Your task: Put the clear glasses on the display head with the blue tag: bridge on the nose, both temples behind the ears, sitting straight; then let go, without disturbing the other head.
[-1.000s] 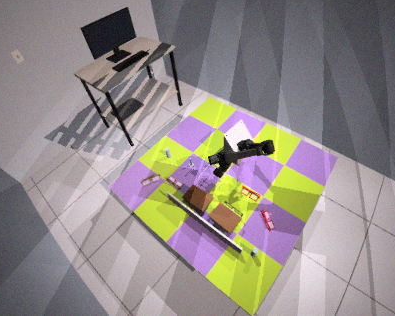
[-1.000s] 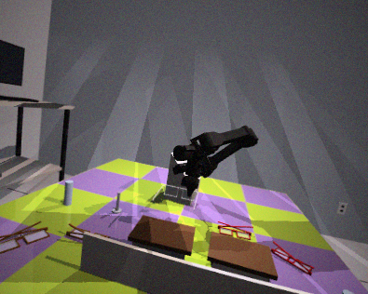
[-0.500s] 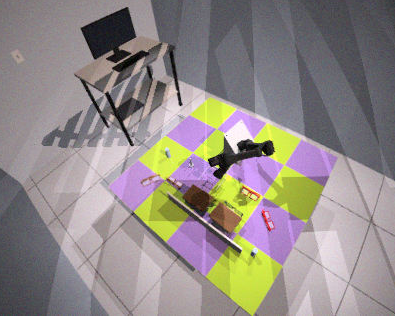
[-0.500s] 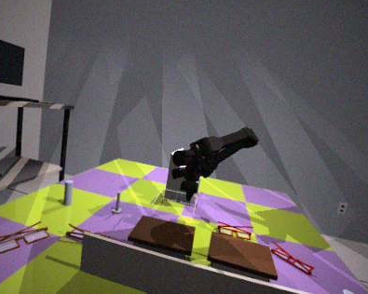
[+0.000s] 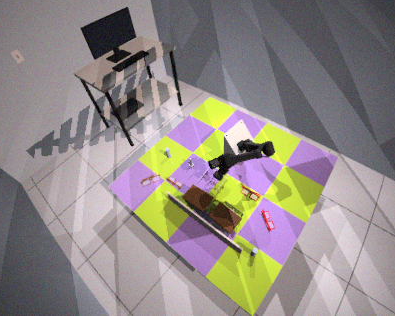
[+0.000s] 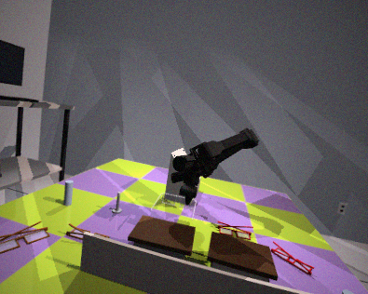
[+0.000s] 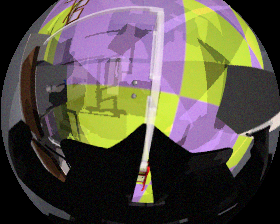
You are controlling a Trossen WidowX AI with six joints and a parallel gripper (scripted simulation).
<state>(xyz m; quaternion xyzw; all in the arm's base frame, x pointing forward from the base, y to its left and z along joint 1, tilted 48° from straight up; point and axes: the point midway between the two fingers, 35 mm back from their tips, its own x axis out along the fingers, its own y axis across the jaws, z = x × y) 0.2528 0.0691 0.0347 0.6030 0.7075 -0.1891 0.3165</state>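
Note:
My gripper [image 5: 218,177] [image 6: 188,202] [image 7: 146,127] is shut on the clear glasses [image 6: 174,195] [image 7: 156,60]. They hang in the air, behind the two heads as the exterior camera sees them, and touch neither. In the wrist view a pale bar runs up from my fingertips and a thin part curves left; which part I grip is hard to tell. One brown-topped head [image 5: 198,197] [image 6: 161,233] [image 7: 29,95] shows what looks like a small blue tag in the wrist view. The other brown-topped head [image 5: 226,217] [image 6: 243,254] stands beside it. Their faces are mostly hidden in the top and exterior views.
A long low wall [image 5: 206,223] [image 6: 127,259] runs along the heads' other side. A slanted white-faced stand [image 5: 240,133] [image 6: 178,153] is near the arm. A small metal post [image 5: 190,163] [image 6: 117,207], a pale cylinder [image 5: 168,152] [image 6: 68,193] and red and brown glasses lie or stand around.

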